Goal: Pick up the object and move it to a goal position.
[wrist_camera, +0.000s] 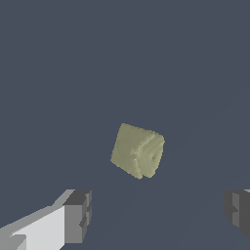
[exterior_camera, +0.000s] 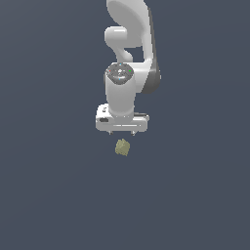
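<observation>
Claw (wrist_camera: 156, 215) spread wide, nothing in it. Cube (exterior_camera: 122, 147) sits on floor just past fingertips, not between pads (wrist_camera: 78, 215), turned skewed to them.

My plan: slide forward till cube is centered in gap, twist wrist to square up with faces, then drop and squeeze.

Floor (exterior_camera: 49, 195) flat plain slate, blends straight into background. No goal marker I can spot.

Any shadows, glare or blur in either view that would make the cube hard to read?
Exterior view: flat, even light, no glare, no shadow visible under the olive-yellow cube; the white gripper is sharp. Wrist view: the cube is crisp with soft shading across its faces, the fingertips are cut by the frame, the ground is featureless.
</observation>
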Robot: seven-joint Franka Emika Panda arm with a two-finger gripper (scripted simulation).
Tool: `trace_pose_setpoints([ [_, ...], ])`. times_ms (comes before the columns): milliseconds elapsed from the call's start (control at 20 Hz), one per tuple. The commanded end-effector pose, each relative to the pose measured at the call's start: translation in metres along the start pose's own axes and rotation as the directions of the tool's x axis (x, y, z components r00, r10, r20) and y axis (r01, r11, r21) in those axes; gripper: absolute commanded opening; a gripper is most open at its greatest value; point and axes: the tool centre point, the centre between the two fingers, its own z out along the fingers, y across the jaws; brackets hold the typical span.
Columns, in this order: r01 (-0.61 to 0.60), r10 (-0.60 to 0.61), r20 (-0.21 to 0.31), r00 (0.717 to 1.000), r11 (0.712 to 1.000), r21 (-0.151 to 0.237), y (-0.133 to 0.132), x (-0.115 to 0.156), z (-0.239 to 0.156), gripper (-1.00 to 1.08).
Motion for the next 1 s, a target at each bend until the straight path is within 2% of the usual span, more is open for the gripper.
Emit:
trace_pose_setpoints([
  [0,0.000,0.000,0.000,1.000,1.000,0.000,0.000,0.000,0.000,1.00],
  [450,-0.034,0.035,-0.066,0.997,0.999,0.015,0.011,0.020,-0.020,1.00],
  [950,-0.073,0.074,-0.061,0.995,0.997,0.017,0.008,0.019,-0.006,1.00],
])
